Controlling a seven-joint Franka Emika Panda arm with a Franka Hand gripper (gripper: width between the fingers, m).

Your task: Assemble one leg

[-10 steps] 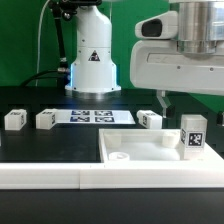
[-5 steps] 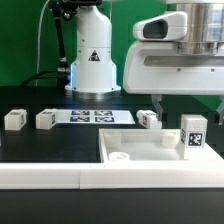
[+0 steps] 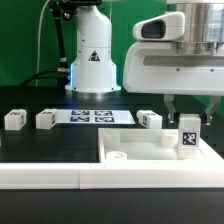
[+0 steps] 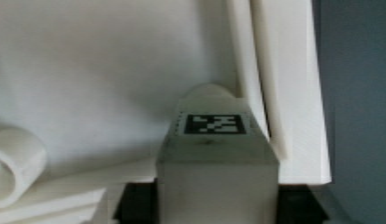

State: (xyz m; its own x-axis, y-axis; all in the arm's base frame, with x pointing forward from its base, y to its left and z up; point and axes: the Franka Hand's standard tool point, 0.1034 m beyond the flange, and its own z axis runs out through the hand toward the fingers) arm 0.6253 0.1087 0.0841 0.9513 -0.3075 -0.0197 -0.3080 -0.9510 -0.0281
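Observation:
A leg (image 3: 189,133) stands upright with its marker tag facing the camera, in the near right corner of the large white tray-like piece (image 3: 140,168) on the exterior view's right. My gripper (image 3: 190,114) hangs straight over it, closing on its top. Its two fingers (image 3: 168,106) flank the leg's top touching it on each side. In the wrist view the leg (image 4: 215,150) runs up between the dark fingertips (image 4: 140,202) of the gripper (image 4: 218,204), beside the tray's raised rim (image 4: 279,80). Three more legs (image 3: 45,119) lie on the black table.
The marker board (image 3: 92,116) lies flat at the table's middle back, in front of the robot base (image 3: 92,62). Loose legs sit at the exterior view's left (image 3: 14,119) and just behind the tray (image 3: 149,119). A round boss (image 3: 120,157) stands inside the tray.
My gripper has begun closing around the upright leg, so its fingers now reach the leg's top on both sides. The leg has turned and shifted slightly; the other parts have not moved.

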